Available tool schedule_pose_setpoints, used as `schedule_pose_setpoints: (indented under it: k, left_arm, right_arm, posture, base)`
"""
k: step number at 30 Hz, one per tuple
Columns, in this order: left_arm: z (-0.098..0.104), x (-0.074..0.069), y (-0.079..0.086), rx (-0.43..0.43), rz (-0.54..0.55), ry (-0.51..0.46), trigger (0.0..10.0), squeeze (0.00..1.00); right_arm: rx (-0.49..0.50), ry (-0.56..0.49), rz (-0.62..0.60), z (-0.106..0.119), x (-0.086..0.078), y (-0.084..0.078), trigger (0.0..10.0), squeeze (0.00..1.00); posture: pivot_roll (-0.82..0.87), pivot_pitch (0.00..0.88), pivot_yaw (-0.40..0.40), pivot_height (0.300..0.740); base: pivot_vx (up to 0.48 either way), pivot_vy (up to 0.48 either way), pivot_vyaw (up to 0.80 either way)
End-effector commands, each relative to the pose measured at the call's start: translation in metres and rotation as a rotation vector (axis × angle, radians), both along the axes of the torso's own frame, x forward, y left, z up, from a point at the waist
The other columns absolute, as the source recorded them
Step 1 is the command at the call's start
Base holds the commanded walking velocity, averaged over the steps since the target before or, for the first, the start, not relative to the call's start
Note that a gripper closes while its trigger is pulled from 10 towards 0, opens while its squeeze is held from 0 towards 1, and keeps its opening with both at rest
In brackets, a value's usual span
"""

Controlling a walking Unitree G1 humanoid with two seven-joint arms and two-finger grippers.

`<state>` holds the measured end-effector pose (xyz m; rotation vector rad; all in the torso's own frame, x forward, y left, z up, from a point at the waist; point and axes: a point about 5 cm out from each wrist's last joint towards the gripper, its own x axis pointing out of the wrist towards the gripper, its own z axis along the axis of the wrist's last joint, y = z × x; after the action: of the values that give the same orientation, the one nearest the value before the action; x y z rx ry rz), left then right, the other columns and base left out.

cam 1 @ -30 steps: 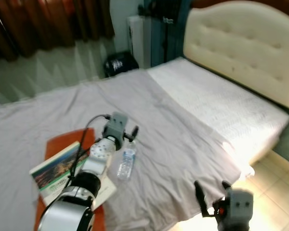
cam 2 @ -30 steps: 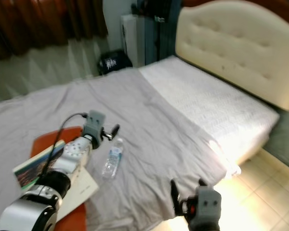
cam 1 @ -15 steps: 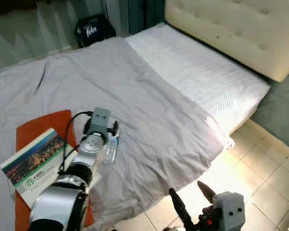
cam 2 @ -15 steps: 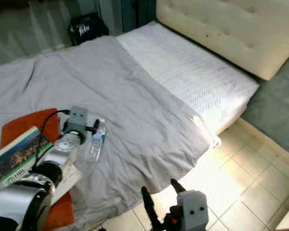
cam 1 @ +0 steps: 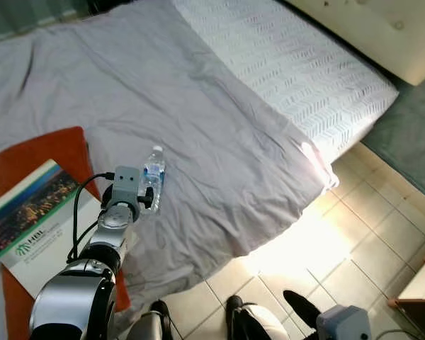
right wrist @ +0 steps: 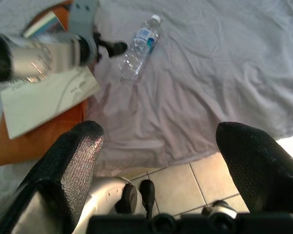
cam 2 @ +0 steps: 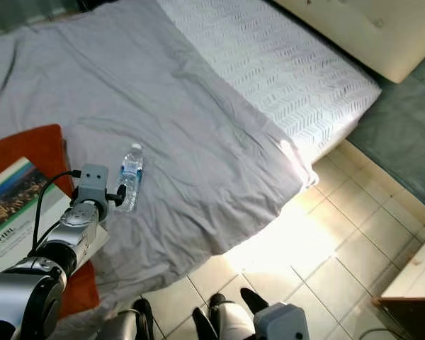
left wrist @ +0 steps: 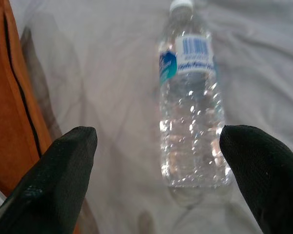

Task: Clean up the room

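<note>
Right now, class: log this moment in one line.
left hand: open, at bottle | bottle: lying on sheet | right hand: open, idle

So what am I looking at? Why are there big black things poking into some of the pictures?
Those black things are a robot's fingers. Each silver arm ends in a gripper with two long fingers and a little camera by its wrist, so two pictures look along the fingers. The other two pictures come from the robot's head, looking down at a bed. On the grey sheet lies a clear water bottle, with a booklet on an orange case beside it. The left gripper is open right at the bottle, holding nothing. The right gripper hangs open over the tiled floor.
</note>
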<state>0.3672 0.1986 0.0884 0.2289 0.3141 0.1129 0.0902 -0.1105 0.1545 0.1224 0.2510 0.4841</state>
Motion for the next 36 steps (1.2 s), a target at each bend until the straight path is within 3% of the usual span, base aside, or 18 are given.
schedule_pose_setpoints:
  k: [1,7,8,9,16,21,22,25,30,31,36]
  left_arm:
    - [-0.006,-0.005,0.009,0.017,0.047,0.018,10.0,0.0]
    - [-0.002,0.0,-0.003,-0.049,0.004,0.004,10.0,0.0]
    - [-0.002,0.0,-0.003,-0.049,0.004,0.004,10.0,0.0]
    - [-0.005,-0.001,-0.008,-0.116,0.001,0.017,10.0,0.0]
    - [-0.011,-0.003,-0.017,-0.191,-0.04,0.033,10.0,0.0]
    - [-0.009,-0.002,-0.018,-0.113,-0.034,0.033,10.0,0.0]
    - [-0.009,-0.003,-0.01,-0.047,-0.009,0.035,10.0,0.0]
    - [-0.01,-0.005,-0.004,0.006,-0.004,0.045,10.0,0.0]
    - [-0.007,-0.004,0.004,0.029,0.001,0.034,10.0,0.0]
    - [-0.005,-0.003,0.004,0.02,0.005,0.028,0.0,0.0]
    - [-0.001,-0.002,0.01,-0.003,0.039,0.013,0.0,0.0]
  right_arm:
    - [0.018,-0.009,0.006,0.005,-0.008,0.002,10.0,0.0]
    - [0.025,0.051,0.015,0.002,-0.03,0.007,10.0,0.0]
    - [0.025,0.051,0.015,0.002,-0.03,0.007,10.0,0.0]
    - [0.037,0.055,0.016,0.003,-0.032,0.012,10.0,0.0]
    - [0.061,0.017,0.009,0.007,-0.03,0.017,10.0,0.0]
    - [0.038,0.025,-0.006,0.008,-0.041,0.011,10.0,0.0]
    - [0.027,0.041,-0.009,0.008,-0.046,0.01,10.0,0.0]
    - [0.02,0.05,-0.014,0.008,-0.049,0.009,10.0,0.0]
    - [0.015,0.059,-0.019,0.009,-0.055,0.008,10.0,0.0]
    - [0.014,0.06,-0.02,0.009,-0.056,0.007,10.0,0.0]
    - [0.012,0.065,-0.019,0.009,-0.057,0.006,10.0,0.0]
  posture:
    - [-0.45,0.459,-0.095,0.74]
    - [-0.45,0.47,-0.107,0.74]
    - [-0.45,0.47,-0.107,0.74]
    - [-0.45,0.476,-0.109,0.74]
    - [-0.48,0.462,-0.111,0.74]
    - [-0.5,0.471,-0.125,0.74]
    - [-0.5,0.472,-0.126,0.74]
    - [-0.51,0.47,-0.126,0.74]
    - [-0.5,0.463,-0.127,0.74]
    - [-0.5,0.463,-0.13,0.74]
    - [-0.5,0.466,-0.127,0.74]
  base:
    - [0.0,0.0,0.0]
    - [0.0,0.0,0.0]
    - [0.0,0.0,0.0]
    - [0.0,0.0,0.0]
    - [0.0,0.0,0.0]
    - [0.0,0.0,0.0]
    - [0.0,0.0,0.0]
    - [0.0,0.0,0.0]
    - [0.0,0.0,0.0]
    - [0.0,0.0,0.0]
    - [0.0,0.0,0.0]
